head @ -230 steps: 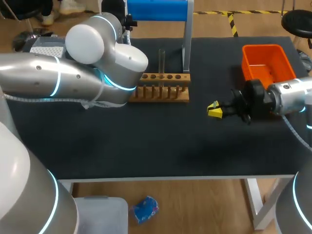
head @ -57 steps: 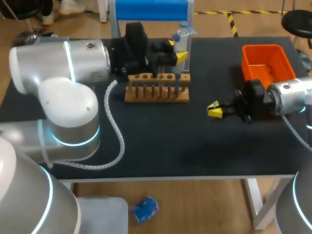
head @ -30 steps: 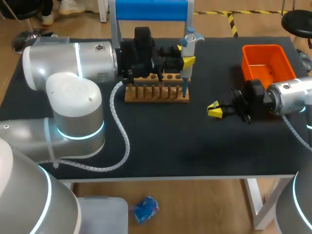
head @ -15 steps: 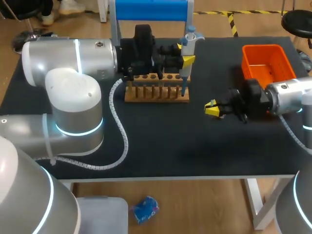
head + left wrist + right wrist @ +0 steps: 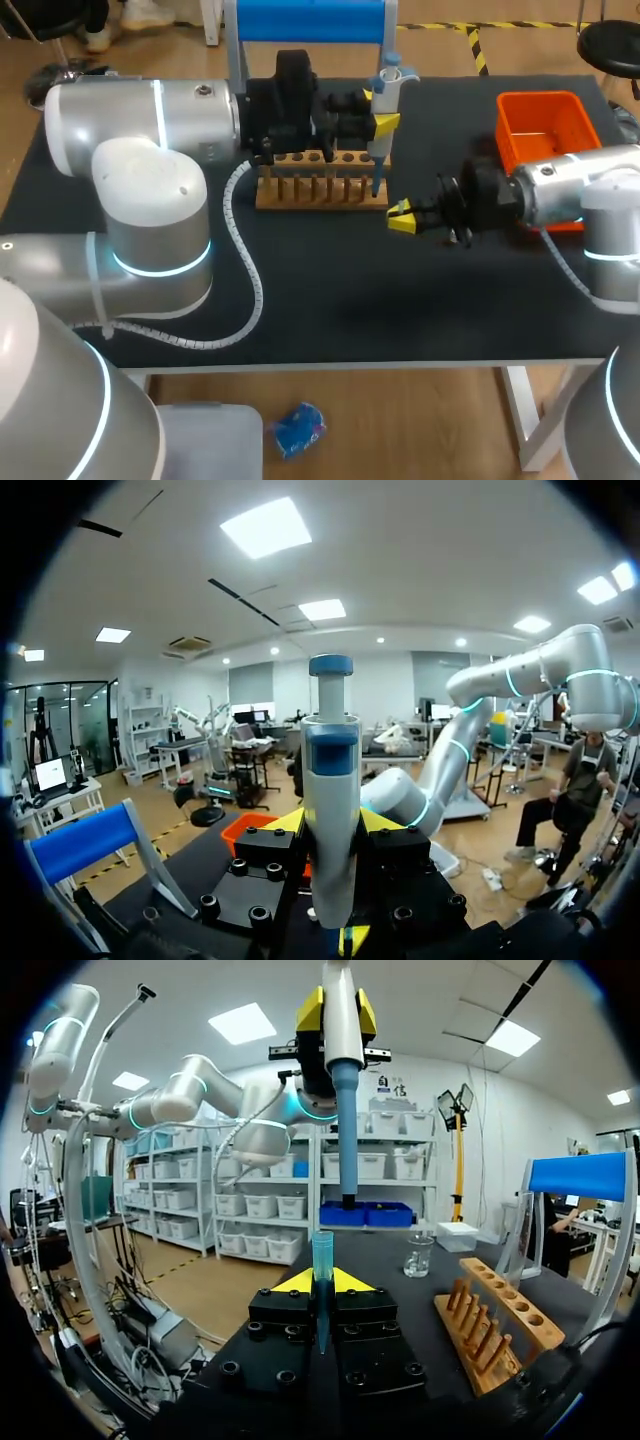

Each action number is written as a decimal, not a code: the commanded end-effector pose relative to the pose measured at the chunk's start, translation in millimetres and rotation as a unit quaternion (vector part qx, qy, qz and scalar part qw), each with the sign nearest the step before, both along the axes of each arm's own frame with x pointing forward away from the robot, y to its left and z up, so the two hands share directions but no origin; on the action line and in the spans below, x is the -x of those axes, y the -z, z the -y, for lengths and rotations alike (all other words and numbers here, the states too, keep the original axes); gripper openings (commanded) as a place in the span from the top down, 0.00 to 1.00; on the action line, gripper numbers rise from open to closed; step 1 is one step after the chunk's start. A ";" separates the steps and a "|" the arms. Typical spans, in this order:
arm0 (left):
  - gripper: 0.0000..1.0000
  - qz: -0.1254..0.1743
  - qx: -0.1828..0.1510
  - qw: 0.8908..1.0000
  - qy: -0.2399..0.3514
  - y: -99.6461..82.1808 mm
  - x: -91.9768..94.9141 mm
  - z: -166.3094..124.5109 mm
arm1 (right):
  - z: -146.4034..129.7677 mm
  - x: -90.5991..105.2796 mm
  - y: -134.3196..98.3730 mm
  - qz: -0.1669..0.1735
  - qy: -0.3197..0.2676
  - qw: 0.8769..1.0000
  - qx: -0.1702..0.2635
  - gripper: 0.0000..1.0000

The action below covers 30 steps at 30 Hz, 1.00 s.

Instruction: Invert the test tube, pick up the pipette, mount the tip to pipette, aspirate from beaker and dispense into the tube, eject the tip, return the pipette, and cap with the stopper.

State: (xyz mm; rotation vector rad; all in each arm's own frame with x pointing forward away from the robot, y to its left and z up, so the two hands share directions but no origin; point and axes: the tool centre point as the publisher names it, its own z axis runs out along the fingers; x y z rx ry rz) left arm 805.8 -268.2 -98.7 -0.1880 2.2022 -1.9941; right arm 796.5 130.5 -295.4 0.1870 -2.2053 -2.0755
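**Tip meets pipette:** The white-and-blue plastic pipette [image 5: 379, 160] is held upright over the wooden test-tube rack [image 5: 300, 190], clamped in the left gripper [image 5: 378, 110]. A translucent blue pipette tip [image 5: 322, 1255] is pinched between the right gripper's [image 5: 400, 216] 2 nearly closed fingers, just below the pipette's nose. With slight misalignment, the tip could be cocked or knocked free. The tip is lost in the head view, and the test tube cannot be made out.

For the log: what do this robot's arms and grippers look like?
The left arm and right arm are rounded silver-grey cylinders with glowing cyan joint rings. A white spiral-wrapped cable runs along each. The left gripper and right gripper have black bodies and two yellow-tipped fingers.
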 end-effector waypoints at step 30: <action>1.00 0.001 0.002 1.000 -0.001 1.1 0.0 1.3 | -31.8 -12.2 -10.4 0.016 -0.016 1.000 -0.006 1.00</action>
